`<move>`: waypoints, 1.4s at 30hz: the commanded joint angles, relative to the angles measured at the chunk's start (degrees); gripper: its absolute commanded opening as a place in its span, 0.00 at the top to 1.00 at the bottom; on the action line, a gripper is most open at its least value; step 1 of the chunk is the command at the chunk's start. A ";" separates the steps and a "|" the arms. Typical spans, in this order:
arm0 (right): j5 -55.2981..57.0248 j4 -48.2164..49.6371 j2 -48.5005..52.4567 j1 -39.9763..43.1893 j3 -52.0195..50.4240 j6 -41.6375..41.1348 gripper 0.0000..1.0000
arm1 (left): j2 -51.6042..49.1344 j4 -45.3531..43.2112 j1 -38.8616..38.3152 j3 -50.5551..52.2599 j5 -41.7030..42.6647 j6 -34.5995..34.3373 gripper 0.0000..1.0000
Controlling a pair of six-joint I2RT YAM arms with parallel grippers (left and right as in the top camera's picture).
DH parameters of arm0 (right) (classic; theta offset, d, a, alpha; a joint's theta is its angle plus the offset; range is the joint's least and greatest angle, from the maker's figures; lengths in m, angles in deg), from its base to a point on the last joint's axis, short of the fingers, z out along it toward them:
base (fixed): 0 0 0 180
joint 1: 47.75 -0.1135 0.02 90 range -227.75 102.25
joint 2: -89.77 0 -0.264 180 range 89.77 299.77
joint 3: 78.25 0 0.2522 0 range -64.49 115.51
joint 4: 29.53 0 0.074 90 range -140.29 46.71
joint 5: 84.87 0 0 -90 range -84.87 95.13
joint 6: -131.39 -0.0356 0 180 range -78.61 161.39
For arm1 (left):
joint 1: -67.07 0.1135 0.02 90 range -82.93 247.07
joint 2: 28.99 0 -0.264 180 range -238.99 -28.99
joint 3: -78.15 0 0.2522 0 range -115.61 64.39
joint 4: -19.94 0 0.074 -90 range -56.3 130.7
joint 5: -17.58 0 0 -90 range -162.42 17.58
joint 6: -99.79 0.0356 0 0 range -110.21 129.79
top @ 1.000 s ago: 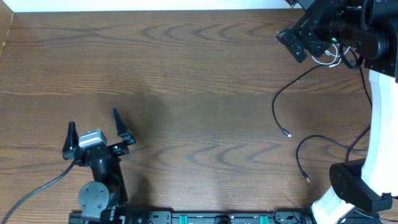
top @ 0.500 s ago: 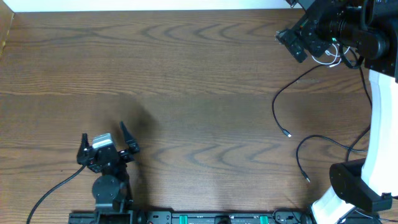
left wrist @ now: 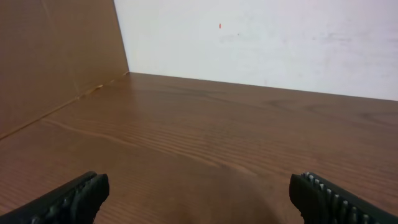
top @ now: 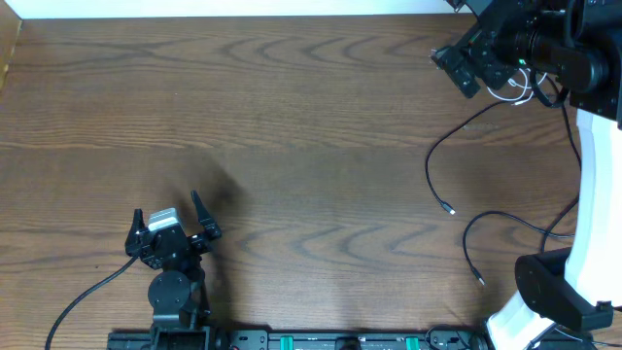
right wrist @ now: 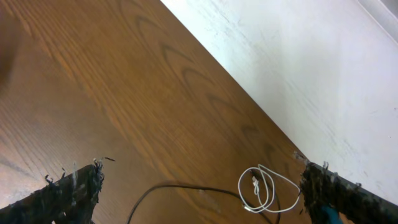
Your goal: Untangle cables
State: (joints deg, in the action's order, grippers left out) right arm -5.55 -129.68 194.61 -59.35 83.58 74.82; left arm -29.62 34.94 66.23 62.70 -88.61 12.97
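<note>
Cables [top: 428, 170] | step: approach to white cable [right wrist: 261, 190] | right gripper [right wrist: 200, 175] agape, empty | left gripper [top: 167, 212] agape | next: descend, pinch it

Right end effector [right wrist: 202, 177], fingers spread wide
A looped white cable [right wrist: 264, 186] lies beside a black cable [right wrist: 180, 186] on the tabletop [right wrist: 124, 74].

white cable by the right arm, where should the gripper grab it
Grip the white cable where its loops overlap, probably straight down from above with the open right gripper: it lies flat in a small coil on the table, leaving nothing raised for a side approach.
</note>
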 commanded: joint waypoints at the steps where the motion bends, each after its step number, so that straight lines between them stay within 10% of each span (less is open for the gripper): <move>1: -0.20 -0.20 -0.46 -0.07 0.31 -0.79 0.01 | 0.39 1.51 0.24 1.46 0.13 -0.31 0.02; 32: 0.57 0.68 -14.73 -3.56 0.31 -0.17 0.01 | 0.39 1.51 0.24 1.46 0.13 -0.31 0.02; 42: -8.74 37.22 -30.86 -5.70 -25.99 10.82 0.01 | 0.39 1.51 0.24 1.46 0.13 -0.31 0.02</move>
State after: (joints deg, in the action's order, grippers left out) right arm -9.94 -98.27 164.97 -64.73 69.20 82.62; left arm -29.62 34.94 66.23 62.70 -88.63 12.95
